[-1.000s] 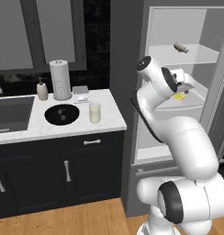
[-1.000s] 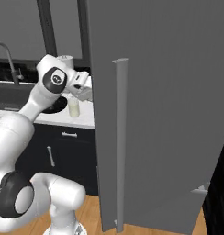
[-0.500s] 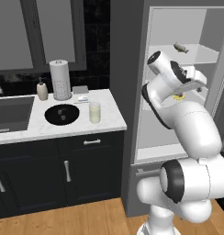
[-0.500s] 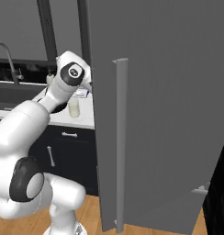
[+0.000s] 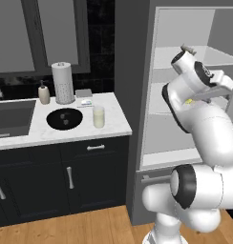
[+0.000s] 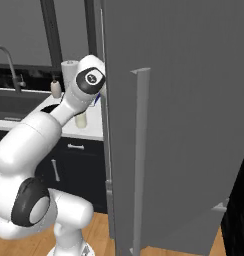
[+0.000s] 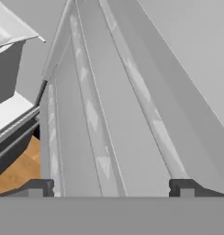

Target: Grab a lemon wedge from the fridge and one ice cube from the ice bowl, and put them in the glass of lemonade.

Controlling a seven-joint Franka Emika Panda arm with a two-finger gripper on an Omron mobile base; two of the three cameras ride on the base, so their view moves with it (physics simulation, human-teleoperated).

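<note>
White shelves show inside the open fridge (image 5: 185, 95), where the gripper (image 7: 113, 187) pushes the door's inner side further open with jaws spread wide and empty. A speck of yellow (likely the lemon wedge (image 5: 188, 101)) sits by the arm — ungrabbed. Ice bowl (image 5: 64, 118) and glass of lemonade (image 5: 98, 116) wait on the counter; everything remains.

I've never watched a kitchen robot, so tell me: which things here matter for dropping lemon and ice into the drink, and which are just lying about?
For the job:
tall grey fridge
tiny yellow lemon wedge
shallow black ice bowl
clear glass of lemonade

Just lying about:
white paper-towel roll
beige soap bottle
grey sink
</note>
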